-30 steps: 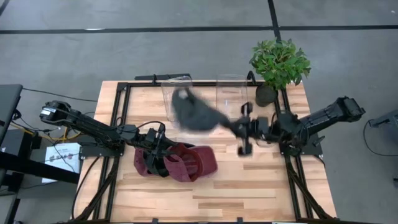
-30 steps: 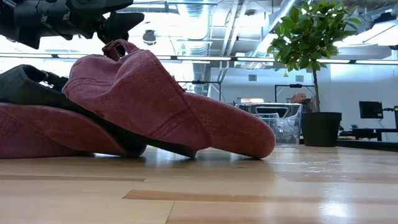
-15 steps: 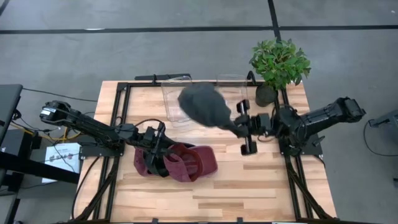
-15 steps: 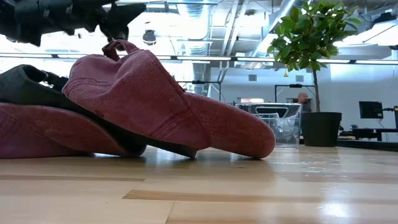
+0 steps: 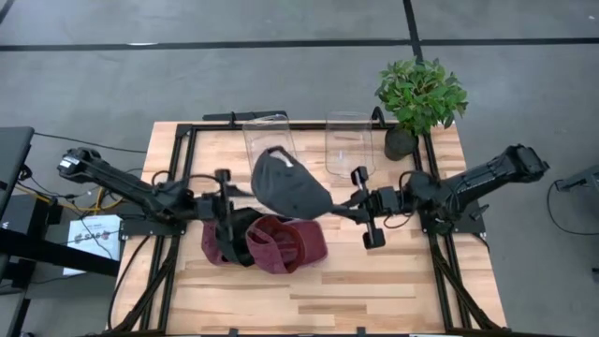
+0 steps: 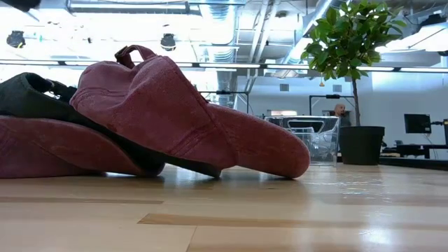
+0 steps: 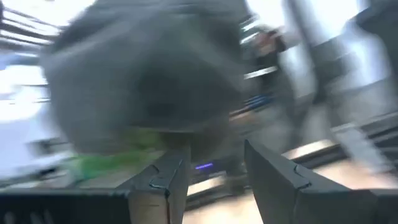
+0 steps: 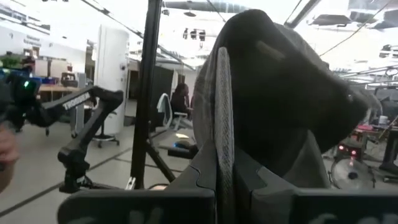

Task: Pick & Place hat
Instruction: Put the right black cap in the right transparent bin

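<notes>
Carrying is the step in hand, by my reading. From above, the right pincer (image 5: 348,210) is clamped on the brim end of a grey hat (image 5: 285,183), holding it in the air over the middle of the table (image 5: 393,281). The hat's crown hangs just short of two clear bins: the left bin (image 5: 265,136) and the right bin (image 5: 348,140), both at the table's far edge. The left pincer (image 5: 225,201) sits just beside the hat's crown, fingers partly apart and holding nothing, above a pile of red hats (image 5: 271,245) with a dark one tucked between. A plant (image 5: 419,94) stands at the far right corner. What the next move calls for, and which bin the hat may end up in, I cannot tell. The left arm is close enough to reach the hat.

At table height, the red hats (image 6: 161,112) fill the left side, a dark hat (image 6: 35,94) sandwiched between them. A clear bin (image 6: 311,136) and the plant (image 6: 350,49) stand behind. Neither pincer shows here.

The left wrist view is blurred: its fingers (image 7: 165,180) stand apart with nothing between, and a grey mass, probably the hat (image 7: 149,74), looms ahead.

The right wrist view shows the hat (image 8: 280,93) pinched edge-on between the closed fingers, with a person seated far off in the room.
</notes>
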Controlling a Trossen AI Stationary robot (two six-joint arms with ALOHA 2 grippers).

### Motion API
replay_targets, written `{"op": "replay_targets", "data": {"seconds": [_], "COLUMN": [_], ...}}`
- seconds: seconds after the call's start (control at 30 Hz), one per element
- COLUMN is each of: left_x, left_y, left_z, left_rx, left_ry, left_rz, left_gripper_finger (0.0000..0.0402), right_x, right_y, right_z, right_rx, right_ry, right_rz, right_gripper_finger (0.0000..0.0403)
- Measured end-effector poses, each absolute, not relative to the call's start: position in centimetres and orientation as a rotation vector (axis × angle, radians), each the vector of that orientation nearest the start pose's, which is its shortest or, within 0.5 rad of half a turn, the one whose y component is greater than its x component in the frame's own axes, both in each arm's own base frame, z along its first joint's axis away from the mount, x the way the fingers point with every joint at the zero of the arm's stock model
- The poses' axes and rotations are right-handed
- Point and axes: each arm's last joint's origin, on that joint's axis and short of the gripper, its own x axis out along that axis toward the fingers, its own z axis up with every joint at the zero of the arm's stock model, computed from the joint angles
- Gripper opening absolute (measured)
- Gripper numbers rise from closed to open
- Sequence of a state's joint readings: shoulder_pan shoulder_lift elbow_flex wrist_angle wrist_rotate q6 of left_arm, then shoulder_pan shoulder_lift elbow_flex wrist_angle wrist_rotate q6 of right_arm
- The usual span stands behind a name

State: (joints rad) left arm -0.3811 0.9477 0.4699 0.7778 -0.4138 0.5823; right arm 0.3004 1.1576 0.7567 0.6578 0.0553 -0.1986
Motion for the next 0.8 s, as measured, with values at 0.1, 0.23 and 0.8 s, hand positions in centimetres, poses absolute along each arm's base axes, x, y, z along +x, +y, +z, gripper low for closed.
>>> {"op": "replay_targets", "data": {"seconds": [0.1, 0.23, 0.8], "left_x": [19.1, 19.3, 24.4], "left_y": [-6.2, -5.9, -4.5], "left_z": [29.6, 31.7, 37.2], "left_rx": [0.548, 0.631, 0.728], "left_ry": [-0.237, -0.260, -0.243], "left_rz": [0.230, 0.310, 0.525], "left_gripper_finger": [0.0150, 0.0150, 0.0150], "right_x": [24.3, 24.2, 24.4], "right_y": [8.1, 8.6, 8.7], "right_z": [32.8, 32.6, 32.3], "right_rx": [-0.158, -0.163, -0.146], "right_ry": [-0.265, -0.234, -0.214], "right_rz": [0.221, 0.195, 0.175], "right_gripper_finger": [0.0001, 0.0001, 0.0001]}}
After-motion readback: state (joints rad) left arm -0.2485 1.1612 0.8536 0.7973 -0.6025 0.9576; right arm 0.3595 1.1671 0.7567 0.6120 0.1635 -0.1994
